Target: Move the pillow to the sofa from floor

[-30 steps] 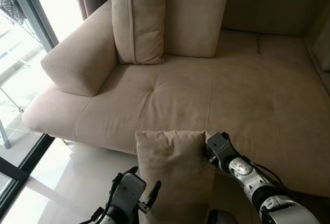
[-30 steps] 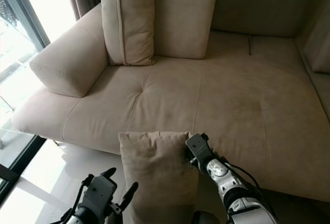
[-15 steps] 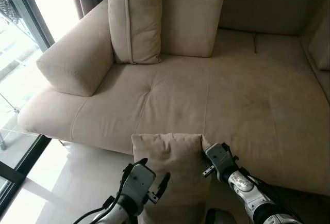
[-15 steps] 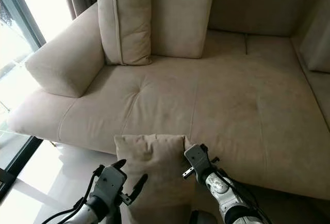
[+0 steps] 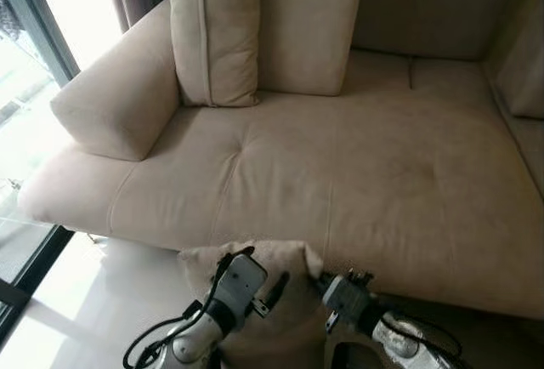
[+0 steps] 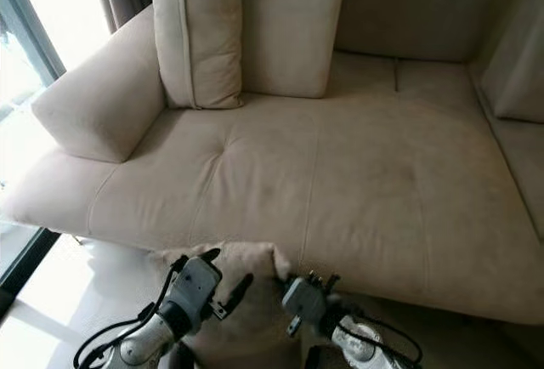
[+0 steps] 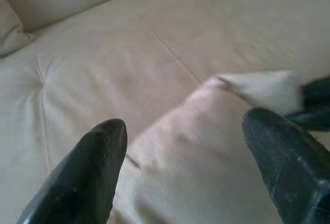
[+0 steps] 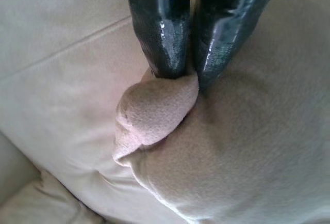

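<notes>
Since a second ago the pillow [image 5: 255, 271] sits lower, at the sofa [image 5: 357, 165] front edge. It stands upright, top toward the seat. The right gripper [image 8: 188, 72] pinches its corner; the left gripper [image 7: 196, 146] spreads wide beside it.

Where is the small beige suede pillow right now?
The small beige suede pillow is low in the eye views, just before the beige sofa's front edge, its corner pinched by the right gripper, left gripper alongside.
</notes>
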{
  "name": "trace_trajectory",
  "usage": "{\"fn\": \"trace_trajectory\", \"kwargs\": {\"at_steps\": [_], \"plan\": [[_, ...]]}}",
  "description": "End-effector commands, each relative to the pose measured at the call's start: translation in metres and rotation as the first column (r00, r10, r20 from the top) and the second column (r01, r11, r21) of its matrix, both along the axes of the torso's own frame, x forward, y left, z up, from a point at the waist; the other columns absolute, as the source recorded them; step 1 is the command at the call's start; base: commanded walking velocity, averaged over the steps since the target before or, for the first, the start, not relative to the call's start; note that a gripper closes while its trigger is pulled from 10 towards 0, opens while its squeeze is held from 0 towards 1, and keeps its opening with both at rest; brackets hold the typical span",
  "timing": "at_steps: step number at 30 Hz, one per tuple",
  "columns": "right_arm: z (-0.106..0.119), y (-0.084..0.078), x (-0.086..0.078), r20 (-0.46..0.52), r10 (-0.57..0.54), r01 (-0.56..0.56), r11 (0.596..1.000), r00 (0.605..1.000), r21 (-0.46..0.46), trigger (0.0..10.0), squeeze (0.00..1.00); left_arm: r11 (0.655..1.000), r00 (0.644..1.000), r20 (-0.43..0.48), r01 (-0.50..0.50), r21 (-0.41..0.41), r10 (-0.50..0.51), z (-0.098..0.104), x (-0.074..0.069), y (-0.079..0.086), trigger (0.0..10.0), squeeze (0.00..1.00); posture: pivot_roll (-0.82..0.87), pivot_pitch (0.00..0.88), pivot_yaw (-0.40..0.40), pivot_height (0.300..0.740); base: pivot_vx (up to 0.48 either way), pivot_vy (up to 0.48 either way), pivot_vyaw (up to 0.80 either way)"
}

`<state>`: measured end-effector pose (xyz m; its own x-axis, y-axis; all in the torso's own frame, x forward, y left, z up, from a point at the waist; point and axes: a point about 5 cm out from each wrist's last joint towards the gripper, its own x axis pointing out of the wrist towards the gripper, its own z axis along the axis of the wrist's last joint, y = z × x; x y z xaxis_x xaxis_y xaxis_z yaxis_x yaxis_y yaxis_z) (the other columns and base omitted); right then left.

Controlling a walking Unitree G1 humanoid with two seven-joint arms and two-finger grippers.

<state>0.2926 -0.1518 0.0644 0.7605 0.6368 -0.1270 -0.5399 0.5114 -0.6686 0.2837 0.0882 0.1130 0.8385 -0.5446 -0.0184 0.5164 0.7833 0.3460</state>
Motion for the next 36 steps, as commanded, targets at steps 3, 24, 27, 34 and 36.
{"fn": "trace_trajectory", "kwargs": {"at_steps": [3,24,27,34,36], "plan": [[-0.013,0.000,-0.017,-0.021,0.058,-0.059,0.997,0.998,-0.040,0.0,0.00,0.999,0.999,-0.020,-0.031,0.040,0.032,-0.010,0.004,0.012,10.0,0.00,0.18,0.147,-0.006,0.566,0.000,0.000,0.00],[0.001,-0.044,-0.070,0.108,0.016,-0.018,1.000,0.994,0.022,0.0,0.00,0.964,0.990,-0.061,0.141,0.224,-0.130,-0.029,0.010,0.047,10.0,0.00,0.14,0.109,-0.002,0.566,0.000,0.000,0.00],[0.000,-0.047,-0.070,0.102,0.001,-0.002,1.000,0.995,0.015,0.0,0.00,0.960,0.987,-0.066,0.160,0.228,-0.149,-0.028,0.010,0.048,10.0,0.00,0.14,0.108,-0.002,0.566,0.000,0.000,0.00],[-0.013,-0.070,-0.073,0.034,-0.163,0.163,0.987,0.986,0.002,0.0,0.00,0.965,0.986,-0.073,0.163,0.205,-0.150,-0.020,0.017,0.065,10.0,0.00,0.13,0.100,0.003,0.566,0.000,0.000,0.00],[-0.016,-0.073,-0.077,0.021,-0.189,0.189,0.982,0.982,0.010,0.0,0.00,0.966,0.987,-0.074,0.156,0.207,-0.144,-0.020,0.018,0.070,10.0,0.00,0.13,0.098,0.005,0.566,0.000,0.000,0.00]]}}
